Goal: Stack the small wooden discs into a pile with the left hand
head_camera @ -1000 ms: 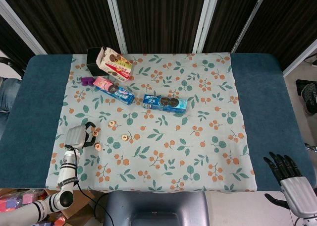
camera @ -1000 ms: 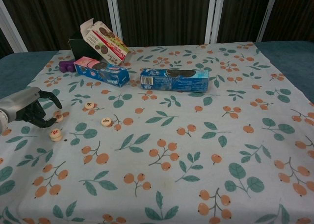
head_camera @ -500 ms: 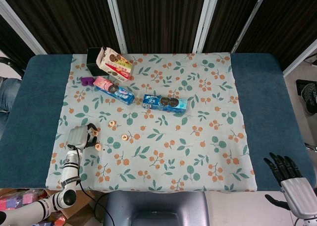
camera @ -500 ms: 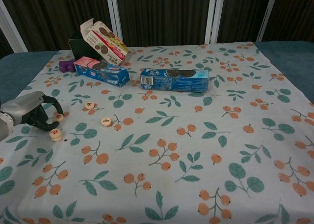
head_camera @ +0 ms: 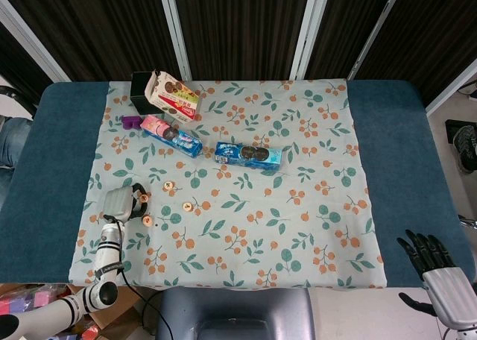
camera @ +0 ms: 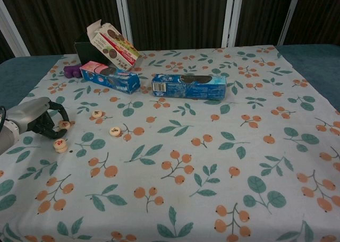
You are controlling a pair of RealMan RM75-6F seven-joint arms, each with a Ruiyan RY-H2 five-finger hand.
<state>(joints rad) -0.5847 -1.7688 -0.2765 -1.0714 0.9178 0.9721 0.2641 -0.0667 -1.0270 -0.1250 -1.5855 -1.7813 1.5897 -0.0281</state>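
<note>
Left hand [camera: 36,120] sits low at the left edge of the floral cloth [head_camera: 313,168], fingers curled around one small wooden disc [camera: 65,125]; whether it actually grips or just cages it, cannot tell. Right hand [head_camera: 436,269] is off the table's near right corner, fingers spread, holding nothing.

Discs are small, pale, round, with a dark mark on top. Five visible: the one inside the left fingers, the nearest two [camera: 60,145] just in front of the hand, the far disc [camera: 96,113] beyond it, and the fifth [camera: 115,131] further right. All lie flat, apart except the nearest two, which are stacked.

Behind them: pink-and-blue cookie pack [camera: 110,77], blue cookie box [camera: 189,86], open tilted carton [camera: 112,44], small purple item [camera: 73,70]. None lies between hand and discs.
</note>
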